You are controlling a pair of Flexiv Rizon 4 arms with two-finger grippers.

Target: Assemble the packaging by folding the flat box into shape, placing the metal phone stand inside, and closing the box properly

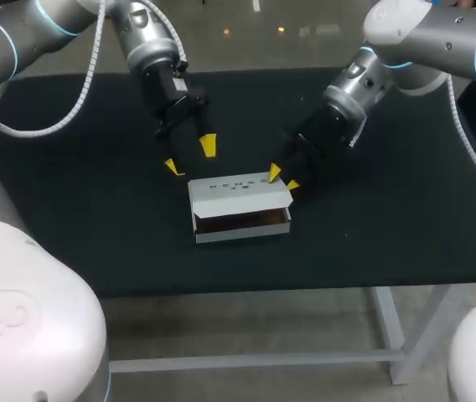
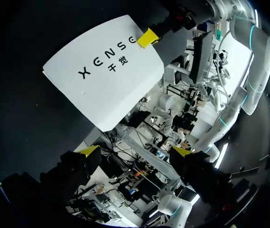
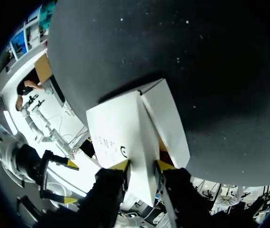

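The white box point(image 1: 238, 201) lies mid-table, its printed lid point(image 2: 104, 71) lowered but ajar, with a brown gap showing along the front. My right gripper point(image 1: 282, 178) is at the box's right rear corner. In the right wrist view it point(image 3: 143, 165) is part open around that corner's white edge, one fingertip point(image 3: 120, 165) on the lid side. My left gripper point(image 1: 191, 157) hangs open just behind the box's left rear corner, touching nothing; its tips point(image 2: 135, 152) stand wide apart. No phone stand is visible.
Black cloth covers the table point(image 1: 79, 209), bare on every side of the box. The front edge point(image 1: 246, 289) runs a short way ahead of the box. Both arms come in from the back corners.
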